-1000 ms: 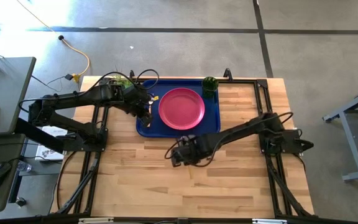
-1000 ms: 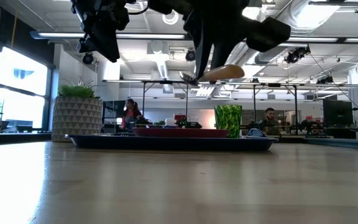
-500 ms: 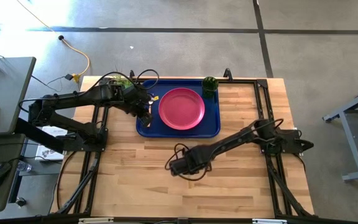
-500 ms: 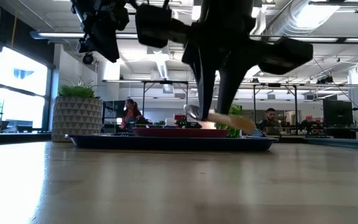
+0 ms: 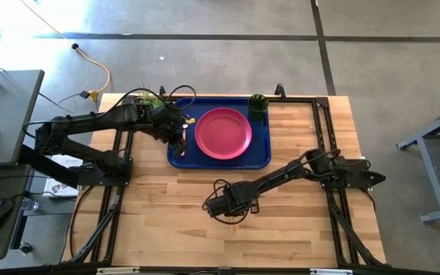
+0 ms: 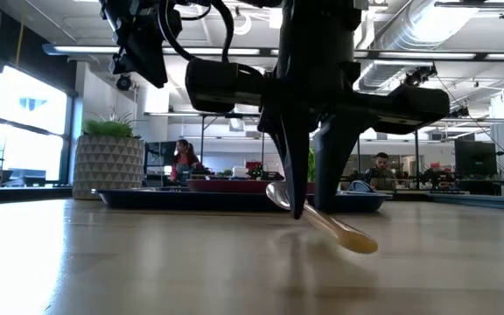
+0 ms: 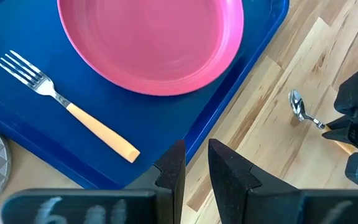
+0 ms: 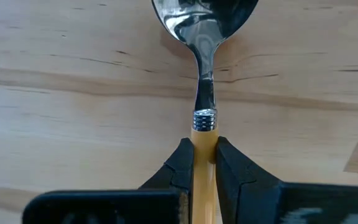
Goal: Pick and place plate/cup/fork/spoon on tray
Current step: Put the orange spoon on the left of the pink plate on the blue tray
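The dark blue tray (image 5: 262,162) holds the pink plate (image 5: 223,133), the olive-green cup (image 5: 258,101) at its far right corner, and the orange-handled fork (image 7: 67,106) lying flat at its left end. My left gripper (image 5: 178,143) hovers empty above the tray's left end, its fingers (image 7: 169,171) a narrow gap apart. My right gripper (image 5: 211,205) is low over the bare table in front of the tray, shut on the spoon (image 6: 322,220). My right gripper pinches the spoon's orange handle (image 8: 204,138) between its two fingers, just behind the metal collar. The fingers point down. The spoon is tilted, bowl (image 6: 278,194) higher, the handle's free end (image 6: 361,243) down near the tabletop. Whether that end touches the wood, I cannot tell.
A leafy plant in a pale patterned pot (image 6: 108,166) stands just off the tray's far left corner. Black frame rails (image 5: 323,137) run along the table's left and right sides. Bare wood (image 5: 281,229) lies in front of the tray.
My right gripper has gone down and toward the table's near edge with the spoon. The spoon was nearly level above the tray's height. It now hangs tilted, its handle end close to the tabletop.
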Robot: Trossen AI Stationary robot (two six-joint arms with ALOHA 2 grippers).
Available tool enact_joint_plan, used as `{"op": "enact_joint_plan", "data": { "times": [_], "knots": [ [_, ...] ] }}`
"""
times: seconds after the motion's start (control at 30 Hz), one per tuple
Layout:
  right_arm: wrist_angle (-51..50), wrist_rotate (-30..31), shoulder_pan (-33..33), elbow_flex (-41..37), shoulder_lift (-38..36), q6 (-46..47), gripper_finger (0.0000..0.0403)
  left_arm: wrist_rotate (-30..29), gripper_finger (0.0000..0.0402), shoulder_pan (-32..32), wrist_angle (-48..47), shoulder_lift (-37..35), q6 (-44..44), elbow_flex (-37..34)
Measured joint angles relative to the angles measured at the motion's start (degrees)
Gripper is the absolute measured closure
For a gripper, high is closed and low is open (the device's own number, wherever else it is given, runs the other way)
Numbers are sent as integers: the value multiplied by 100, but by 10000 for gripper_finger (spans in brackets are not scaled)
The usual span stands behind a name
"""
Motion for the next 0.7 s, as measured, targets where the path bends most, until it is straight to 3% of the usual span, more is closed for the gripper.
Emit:
{"op": "enact_joint_plan", "data": {
  "times": [0.33, 0.7],
  "knots": [
    [10, -31, -17, 0, -2, 2, 384, 1, 344, 1, 0, -1, 166, 0],
    [24, -54, -46, 0, -2, 1, 344, 1, 344, -2, 1, 2, 175, 0]
  ]
}}
